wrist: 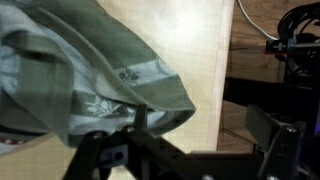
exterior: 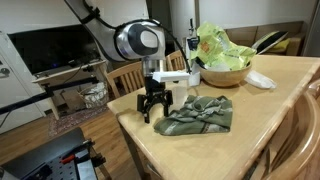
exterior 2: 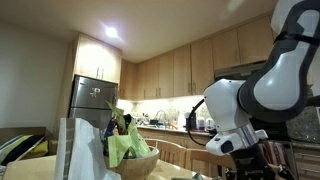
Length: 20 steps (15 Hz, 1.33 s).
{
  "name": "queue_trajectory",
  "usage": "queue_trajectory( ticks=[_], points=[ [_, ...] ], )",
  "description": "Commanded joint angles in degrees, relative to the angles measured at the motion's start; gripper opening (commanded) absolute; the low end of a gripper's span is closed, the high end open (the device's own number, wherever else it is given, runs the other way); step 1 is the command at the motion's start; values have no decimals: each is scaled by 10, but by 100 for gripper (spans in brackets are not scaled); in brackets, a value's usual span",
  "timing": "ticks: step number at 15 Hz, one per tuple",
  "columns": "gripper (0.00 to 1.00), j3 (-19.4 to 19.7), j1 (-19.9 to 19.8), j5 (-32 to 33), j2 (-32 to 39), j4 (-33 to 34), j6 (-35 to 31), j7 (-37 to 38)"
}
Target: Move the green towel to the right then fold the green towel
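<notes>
Wrist view: towel (wrist: pixel 90 70) lies bunched on table (wrist: pixel 200 60), hem just ahead of your fingers (wrist: pixel 98 152). Fingers spread wide, holding nothing, low beside towel, likely placed so you can pinch hem, drag right.

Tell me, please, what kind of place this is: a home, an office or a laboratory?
Probably a home kitchen with a dining corner. Wooden wall cabinets and a steel refrigerator stand in the background, and a wooden dining table carries a wooden bowl.
</notes>
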<state>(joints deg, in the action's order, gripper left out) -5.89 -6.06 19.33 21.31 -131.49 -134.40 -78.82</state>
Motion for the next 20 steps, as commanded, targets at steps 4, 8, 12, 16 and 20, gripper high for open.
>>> queue_trajectory(
  ticks=[4, 8, 12, 16, 20],
  points=[
    [100, 15, 18, 6, -10, -14, 7, -9],
    [100, 9, 24, 5, -9, -19, 11, -15],
    [100, 10, 38, 13, -8, -23, 11, -17],
    [100, 15, 43, 16, 1, -18, 13, -15],
    [100, 23, 36, 13, 19, -4, 17, -20]
  ],
)
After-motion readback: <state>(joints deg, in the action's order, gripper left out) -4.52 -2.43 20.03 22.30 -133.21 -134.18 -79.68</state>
